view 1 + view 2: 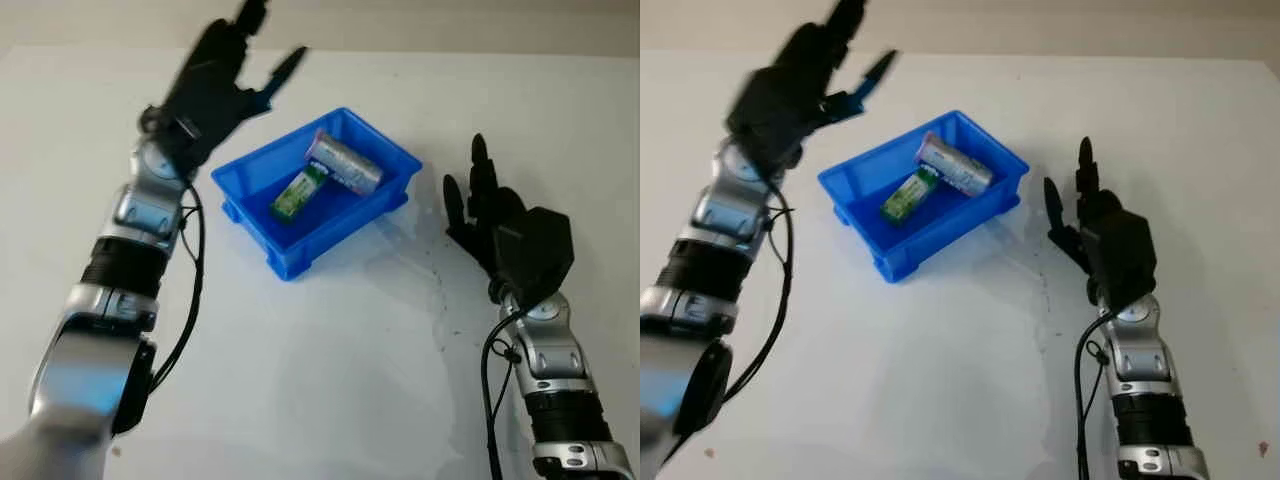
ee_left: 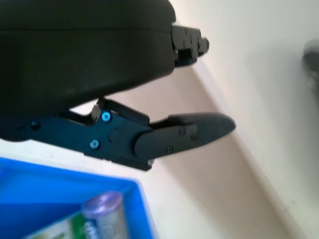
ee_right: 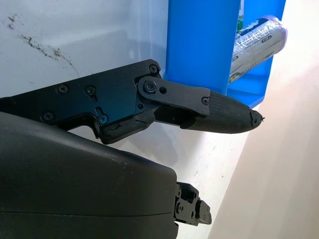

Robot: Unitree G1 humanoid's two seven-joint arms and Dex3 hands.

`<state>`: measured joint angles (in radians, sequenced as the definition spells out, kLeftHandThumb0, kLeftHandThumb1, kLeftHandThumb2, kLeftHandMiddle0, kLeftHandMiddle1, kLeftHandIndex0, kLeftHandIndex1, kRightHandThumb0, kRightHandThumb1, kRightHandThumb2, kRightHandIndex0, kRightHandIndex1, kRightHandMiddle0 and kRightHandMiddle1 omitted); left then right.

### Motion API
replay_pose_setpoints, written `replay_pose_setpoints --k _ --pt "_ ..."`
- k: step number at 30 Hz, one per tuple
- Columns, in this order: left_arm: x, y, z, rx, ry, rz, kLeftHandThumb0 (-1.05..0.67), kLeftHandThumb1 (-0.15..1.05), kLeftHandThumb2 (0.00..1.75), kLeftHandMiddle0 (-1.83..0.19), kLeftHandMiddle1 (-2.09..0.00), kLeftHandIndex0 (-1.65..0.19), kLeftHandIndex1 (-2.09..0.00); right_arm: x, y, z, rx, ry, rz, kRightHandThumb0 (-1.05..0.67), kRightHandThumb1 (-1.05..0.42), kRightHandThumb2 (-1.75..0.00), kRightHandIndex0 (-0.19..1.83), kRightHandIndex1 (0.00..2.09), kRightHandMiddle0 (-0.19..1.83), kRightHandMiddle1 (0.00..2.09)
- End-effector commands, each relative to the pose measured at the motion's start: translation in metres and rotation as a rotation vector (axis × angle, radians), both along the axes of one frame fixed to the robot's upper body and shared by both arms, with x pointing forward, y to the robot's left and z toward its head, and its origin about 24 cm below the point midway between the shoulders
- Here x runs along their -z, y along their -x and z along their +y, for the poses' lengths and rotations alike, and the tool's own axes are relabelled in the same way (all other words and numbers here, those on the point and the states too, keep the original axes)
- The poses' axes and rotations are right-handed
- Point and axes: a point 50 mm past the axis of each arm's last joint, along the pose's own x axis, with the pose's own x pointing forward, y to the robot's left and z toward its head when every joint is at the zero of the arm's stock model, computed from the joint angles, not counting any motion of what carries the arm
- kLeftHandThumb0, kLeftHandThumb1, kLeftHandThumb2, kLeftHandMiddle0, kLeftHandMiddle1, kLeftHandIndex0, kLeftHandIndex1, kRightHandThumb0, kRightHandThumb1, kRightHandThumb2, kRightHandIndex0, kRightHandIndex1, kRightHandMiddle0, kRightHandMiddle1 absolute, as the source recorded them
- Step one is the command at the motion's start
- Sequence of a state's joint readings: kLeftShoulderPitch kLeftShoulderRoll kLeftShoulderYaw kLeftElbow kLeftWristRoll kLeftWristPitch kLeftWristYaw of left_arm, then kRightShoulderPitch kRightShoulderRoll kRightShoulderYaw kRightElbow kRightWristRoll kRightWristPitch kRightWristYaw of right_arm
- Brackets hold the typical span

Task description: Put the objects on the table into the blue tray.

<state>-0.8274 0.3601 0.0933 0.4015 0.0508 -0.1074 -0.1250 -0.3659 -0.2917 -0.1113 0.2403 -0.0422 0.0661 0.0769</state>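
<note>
The left hand (image 1: 232, 70) hangs in the air at about ten o'clock from the blue tray (image 1: 262, 158), holding nothing, its fingers (image 2: 192, 130) uncurled and apart. The tray sits near the middle of the white table (image 1: 320, 380), turned corner-on. Two things already lie in it: a green-and-white box (image 1: 299, 194) toward seven o'clock on the tray floor, and a silvery can (image 1: 344, 163) on its side toward one o'clock, the two touching or nearly so. No loose item can be made out on the table, so the task looks close to done. Judging by looks, both are light, stiff and a little slick, and the can is round and likely to roll; if either needed shifting, a pinch across the middle of its body would be safest. The tray seems rigid plastic, best taken by its rim. The right hand (image 1: 492, 210) stands at three o'clock from the tray, just beside it, empty with fingers straight and pointing away from the robot.
</note>
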Motion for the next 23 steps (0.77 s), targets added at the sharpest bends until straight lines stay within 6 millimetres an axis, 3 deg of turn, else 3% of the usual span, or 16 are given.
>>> replay_pose_setpoints --k 1,5,11,17,23 --pt "0.003 0.01 0.017 -0.032 0.069 -0.009 -0.69 1.05 0.62 0.07 -0.04 0.08 -0.06 -0.001 0.0 0.0 -0.004 0.007 -0.01 -0.83 -1.05 -0.67 -0.19 0.0 -0.19 0.0" --pt "0.017 0.025 0.039 -0.07 0.148 0.03 -0.69 1.05 0.63 0.1 -0.03 0.11 -0.05 -0.001 -0.001 0.0 -0.006 0.001 -0.007 -0.83 -1.05 -0.67 -0.19 0.0 -0.19 0.0" --pt "0.057 0.045 0.063 -0.111 0.228 0.15 -0.71 1.05 0.64 0.14 -0.03 0.15 -0.03 -0.002 0.0 -0.001 0.01 -0.011 -0.017 -0.86 -1.05 -0.65 -0.19 0.0 -0.19 0.0" --pt "0.095 0.063 0.061 -0.114 0.269 0.208 -0.72 1.05 0.67 0.19 -0.02 0.19 -0.03 -0.003 0.0 -0.004 0.01 -0.021 -0.03 -0.86 -1.05 -0.64 -0.19 0.0 -0.19 0.0" --pt "0.113 0.07 0.05 -0.11 0.322 0.235 -0.73 1.05 0.68 0.19 0.0 0.19 0.0 -0.004 0.0 -0.004 0.003 -0.043 -0.039 -0.85 -1.05 -0.63 -0.19 0.0 -0.19 0.0"
